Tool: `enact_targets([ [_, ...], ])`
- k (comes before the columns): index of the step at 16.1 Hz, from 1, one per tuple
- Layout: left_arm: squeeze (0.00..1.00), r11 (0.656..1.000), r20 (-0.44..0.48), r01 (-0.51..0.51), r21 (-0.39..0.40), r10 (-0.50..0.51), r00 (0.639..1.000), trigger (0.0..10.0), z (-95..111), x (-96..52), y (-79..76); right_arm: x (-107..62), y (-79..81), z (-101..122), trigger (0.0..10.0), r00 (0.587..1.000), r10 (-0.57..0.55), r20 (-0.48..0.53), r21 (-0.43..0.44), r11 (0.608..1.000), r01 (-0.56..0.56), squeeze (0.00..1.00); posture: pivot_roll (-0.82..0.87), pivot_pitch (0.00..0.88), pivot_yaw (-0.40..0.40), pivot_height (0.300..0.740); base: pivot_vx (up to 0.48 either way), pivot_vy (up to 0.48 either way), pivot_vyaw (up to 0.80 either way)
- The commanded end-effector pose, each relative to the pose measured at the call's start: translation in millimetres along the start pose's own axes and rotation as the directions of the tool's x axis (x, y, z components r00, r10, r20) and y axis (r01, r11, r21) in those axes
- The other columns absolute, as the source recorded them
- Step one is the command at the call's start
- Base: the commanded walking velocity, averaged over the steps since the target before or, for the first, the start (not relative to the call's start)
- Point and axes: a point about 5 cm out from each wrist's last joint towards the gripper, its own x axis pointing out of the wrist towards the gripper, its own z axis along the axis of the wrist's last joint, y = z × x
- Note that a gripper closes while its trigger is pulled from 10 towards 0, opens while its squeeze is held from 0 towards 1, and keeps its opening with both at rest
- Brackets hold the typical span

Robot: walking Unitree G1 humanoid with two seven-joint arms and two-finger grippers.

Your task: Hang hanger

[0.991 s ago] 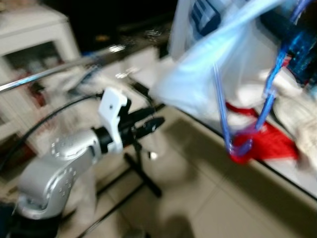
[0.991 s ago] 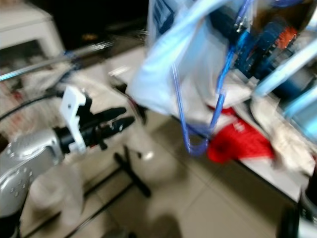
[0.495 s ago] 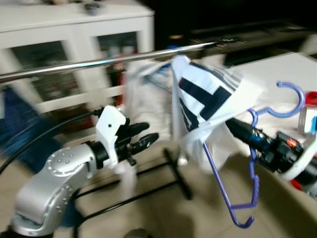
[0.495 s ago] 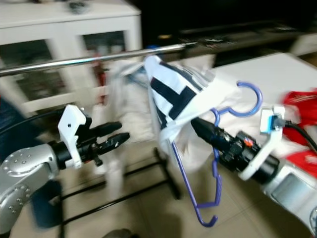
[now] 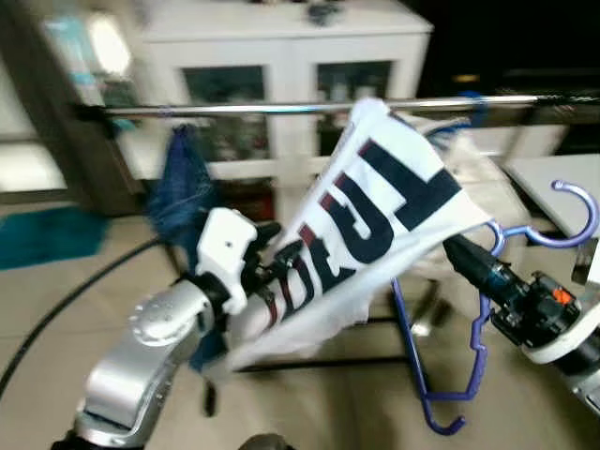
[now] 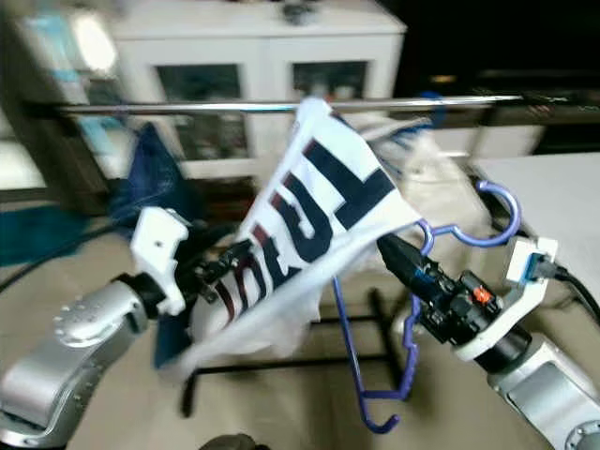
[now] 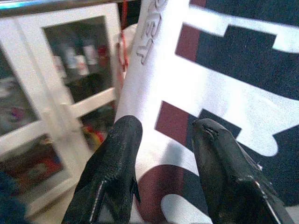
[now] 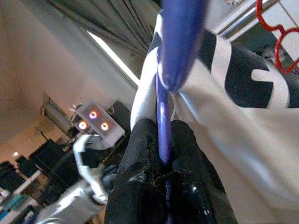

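- Hanger [image 6: 405, 309], blue plastic, hangs from the right gripper [image 8: 161, 140], whose fingers are pressed together on its thin bar; its hook [image 5: 567, 216] curls up at the right, below the rail and nearer the robot.
- White shirt [image 5: 366, 216] with dark lettering is draped over the hanger and spreads leftward across the middle of the scene.
- Left gripper [image 7: 163, 135] sits at the shirt's lower left edge, fingers spread with the cloth lying between or behind them; the blur leaves it unclear whether they touch it.
- Step in hand, as I judge it: bringing the loaded hanger over toward the chrome rail [image 5: 281, 109], which runs left to right in front of a white cabinet [image 6: 253, 56].
- Next move calls for lifting the hook above the rail, then lowering it over the bar.
- Dark blue garment [image 5: 183, 187] already hangs toward the rail's left end, and pale clothes [image 6: 422, 159] bunch at the right; the stretch between them looks the freest.
- Rack feet [image 6: 281, 366] cross the floor below, so the hanger's low end wants clearance.
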Motion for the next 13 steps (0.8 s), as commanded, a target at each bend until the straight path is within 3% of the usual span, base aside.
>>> enact_targets([
  [1,0.0,0.999,-0.013,-0.034,0.026,0.034,0.999,10.0,-4,1.6,4.9,0.0,-0.5,3,10.0,1.0,-0.022,-0.002,-0.073,0.997,0.022,0.0,0.1,0.0,0.038,0.74,0.0,0.0,0.0],
  [3,0.0,0.996,-0.035,-0.082,0.033,0.084,0.996,10.0,-13,2.1,10.2,7.7,-6.4,-3,10.0,0.991,-0.119,-0.054,-0.204,0.973,0.106,0.0,0.1,0.0,0.041,0.74,0.0,0.0,0.0],
  [7,0.0,0.993,-0.036,-0.106,0.052,0.108,0.994,10.0,-15,4.2,11.1,24.6,-12.5,-3,10.0,0.984,-0.175,-0.025,-0.269,0.949,0.162,0.0,0.1,0.0,0.028,0.74,0.0,0.0,0.0],
  [13,0.0,0.994,-0.036,-0.097,0.043,0.099,0.994,10.0,-18,7.8,8.8,37.4,-30.6,-6,10.0,0.951,-0.309,0.017,-0.488,0.827,0.278,0.0,0.1,0.009,0.022,0.74,0.0,0.0,0.0],
])
